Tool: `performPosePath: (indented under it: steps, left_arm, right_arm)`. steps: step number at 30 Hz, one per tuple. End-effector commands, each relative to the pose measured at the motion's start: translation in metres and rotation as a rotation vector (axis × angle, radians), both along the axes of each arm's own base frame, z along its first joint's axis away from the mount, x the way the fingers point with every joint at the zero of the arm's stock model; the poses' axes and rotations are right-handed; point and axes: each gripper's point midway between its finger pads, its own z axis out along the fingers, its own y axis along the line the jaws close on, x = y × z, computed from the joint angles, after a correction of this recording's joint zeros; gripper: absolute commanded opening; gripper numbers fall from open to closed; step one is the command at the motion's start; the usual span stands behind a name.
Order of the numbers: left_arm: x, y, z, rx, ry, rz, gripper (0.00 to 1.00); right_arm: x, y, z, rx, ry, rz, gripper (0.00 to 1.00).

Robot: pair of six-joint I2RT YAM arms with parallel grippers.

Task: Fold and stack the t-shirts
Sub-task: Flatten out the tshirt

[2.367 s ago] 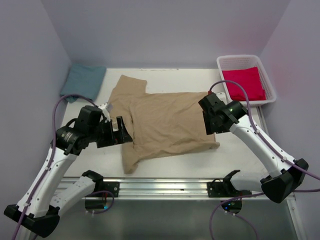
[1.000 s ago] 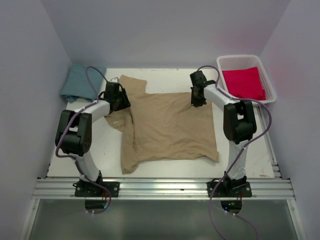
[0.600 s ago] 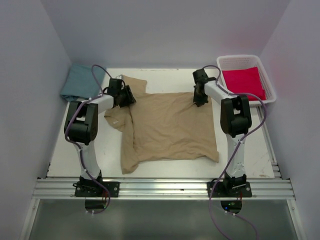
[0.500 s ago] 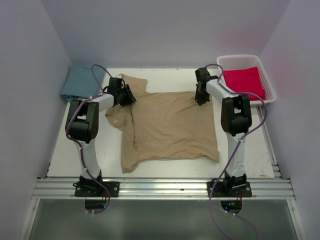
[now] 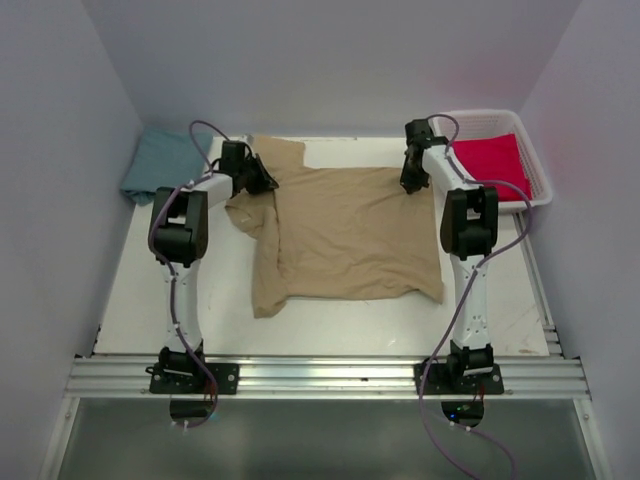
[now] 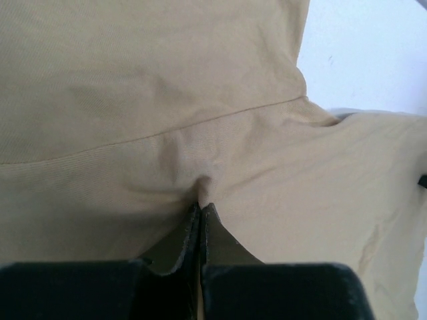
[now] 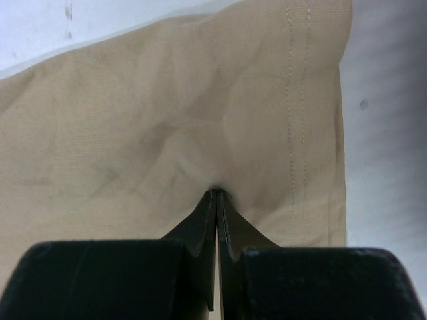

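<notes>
The tan t-shirt (image 5: pixel 345 235) lies spread on the white table, collar side to the left. My left gripper (image 5: pixel 262 180) is shut, pinching a fold of tan cloth near the shoulder seam (image 6: pixel 201 193). At the shirt's far right corner my right gripper (image 5: pixel 408 182) is shut on cloth beside the stitched hem (image 7: pixel 217 193). Both arms reach far back over the table. A teal-blue t-shirt (image 5: pixel 163 163) sits folded at the back left. The red-pink t-shirt (image 5: pixel 488 166) lies in the white basket (image 5: pixel 470 122).
The basket stands at the back right corner, just right of my right arm. Grey walls close in the table on three sides. A metal rail (image 5: pixel 320 375) with both arm bases runs along the near edge.
Both arms stretched toward the back of the table, and the tan shirt slid back and right with them. My left gripper went from wide open to shut on the cloth.
</notes>
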Motion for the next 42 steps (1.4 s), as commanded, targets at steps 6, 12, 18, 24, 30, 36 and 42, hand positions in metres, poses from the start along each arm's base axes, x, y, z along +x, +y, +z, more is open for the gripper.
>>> performPosePath:
  steps: [6,12,18,24,30,36,42]
  left_arm:
    - [0.043,-0.021,0.013,-0.231,-0.146,-0.082,0.0]
    - [0.029,-0.022,0.124,-0.305,-0.487,-0.154,0.82]
    - [-0.009,-0.009,0.22,-0.223,-0.718,-0.144,1.0]
    - [-0.042,0.008,0.197,-0.138,-0.566,-0.059,1.0]
    - [-0.035,0.004,0.131,-0.097,-0.402,-0.127,0.33]
    - [-0.008,-0.028,0.1,-0.262,-0.354,-0.234,0.0]
    - [0.002,-0.05,0.083,-0.327,-0.326,-0.287,0.0]
  right_arm:
    - [0.017,-0.039,-0.024,-0.099,0.048,-0.053,0.0]
    - [0.03,-0.031,0.022,-0.049,-0.188,-0.046,0.0]
    - [0.028,-0.018,0.113,0.001,-0.469,-0.016,0.0]
    - [-0.002,0.027,0.147,0.023,-0.47,0.113,0.0]
    - [-0.072,0.145,0.152,0.396,-0.383,0.476,0.0]
    - [-0.16,0.239,0.13,0.595,-0.242,0.709,0.0]
    - [-0.213,0.293,0.109,0.646,-0.153,0.811,0.0]
